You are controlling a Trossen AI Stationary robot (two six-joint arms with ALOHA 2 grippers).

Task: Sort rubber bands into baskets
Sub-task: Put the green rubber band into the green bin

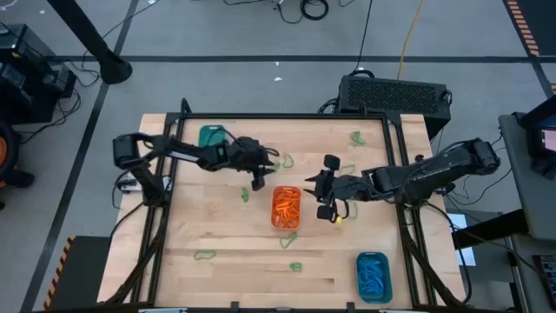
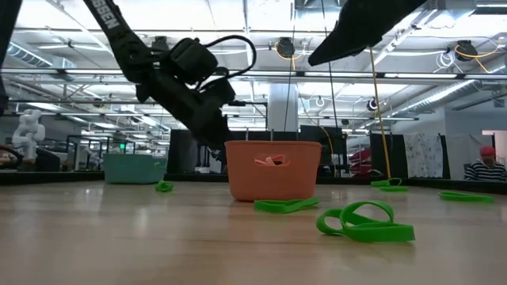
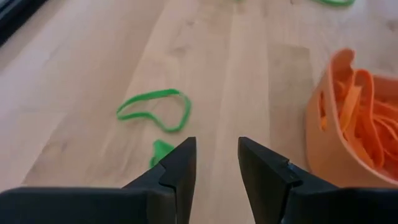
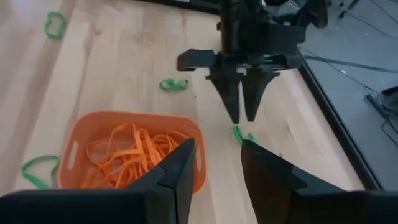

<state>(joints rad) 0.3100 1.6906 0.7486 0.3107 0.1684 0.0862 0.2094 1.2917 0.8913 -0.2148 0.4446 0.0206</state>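
Observation:
The orange basket [image 1: 286, 207] stands mid-table and holds orange rubber bands [image 4: 127, 152]. A teal basket [image 1: 211, 136] sits at the far left. Another basket [image 1: 373, 276] with blue bands sits near right. Green bands lie loose on the wood, one loop [image 3: 154, 109] just ahead of my left gripper [image 3: 216, 165], which is open and slants down over the table left of the orange basket [image 3: 348, 124]. My right gripper [image 4: 217, 163] is open above the table, right of that basket, facing the left gripper [image 4: 242, 115].
More green bands lie at the far right [image 1: 356, 136], near left [image 1: 204, 255] and in front of the orange basket [image 1: 289, 241], [image 2: 368, 222]. A small green band [image 4: 239, 134] lies under the left gripper's tips. Black frame rails [image 1: 395, 165] border the table.

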